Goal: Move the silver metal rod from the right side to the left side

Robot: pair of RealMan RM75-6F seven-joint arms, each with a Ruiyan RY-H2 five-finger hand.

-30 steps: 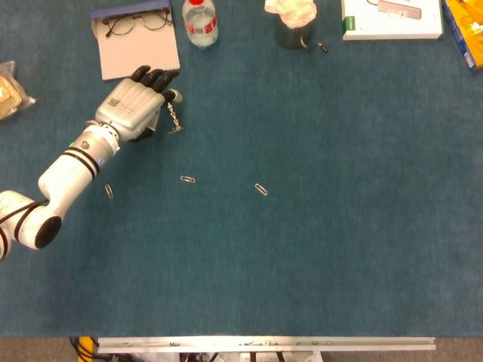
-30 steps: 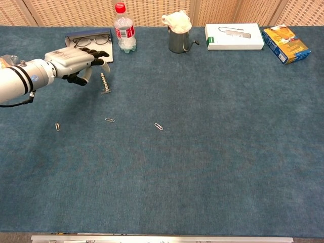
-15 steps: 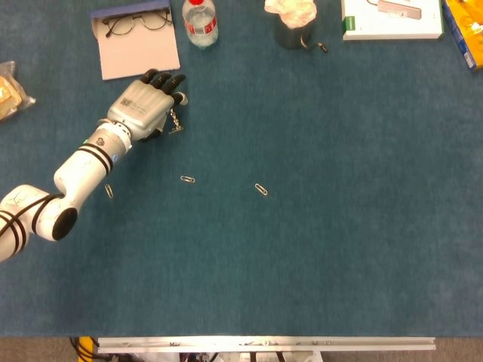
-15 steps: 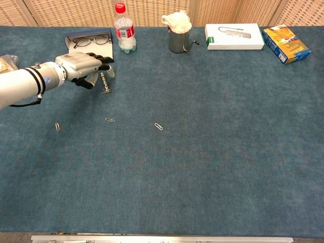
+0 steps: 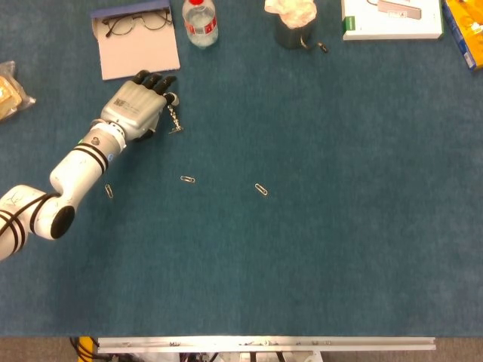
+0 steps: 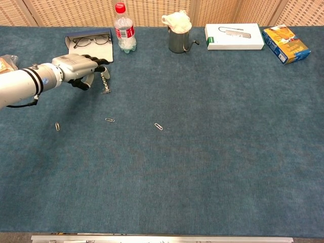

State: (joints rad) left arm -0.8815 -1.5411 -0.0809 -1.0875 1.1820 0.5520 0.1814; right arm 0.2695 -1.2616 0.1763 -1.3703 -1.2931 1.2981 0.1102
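**Desk:** What's the pic show, quick?

**Photog:** Left hand (image 5: 137,105) low over the blue table (image 5: 324,226), far-left rear area, just in front of the open glasses case (image 5: 136,41). Silver metal rod (image 5: 173,118) lies on the cloth right at the fingertips (image 5: 167,84).

**Desk:** Holding it?

**Photog:** Can't tell. Fingers curl down and in toward the rod's far end; in the chest view the rod (image 6: 105,82) looks to start right at the hand (image 6: 78,68). Whether anything's pinched is hidden by the hand itself. Near end w/ the little crosspiece looks to sit on the table.

**Desk:** Which way's the rod from the hand?

**Photog:** To the hand's right, toward table centre, touching or just beside the fingertips. Long axis runs roughly front-to-back, tilted a bit: far end by the fingers, near end toward the camera. Hand's own line comes in on a slant from the near left, so fingers meet the rod near its top end, not midway.

**Desk:** Other arm?

**Photog:** Right hand not in either view. Left is the only one near.

**Desk:** Task status?

**Photog:** Rod's already on the left part of the table, but I'd judge the carry not begun, w/ the hand still working to grasp it. Paper clips (image 5: 187,179) lie nearer the front, well apart from it; bottle (image 5: 200,21) behind.
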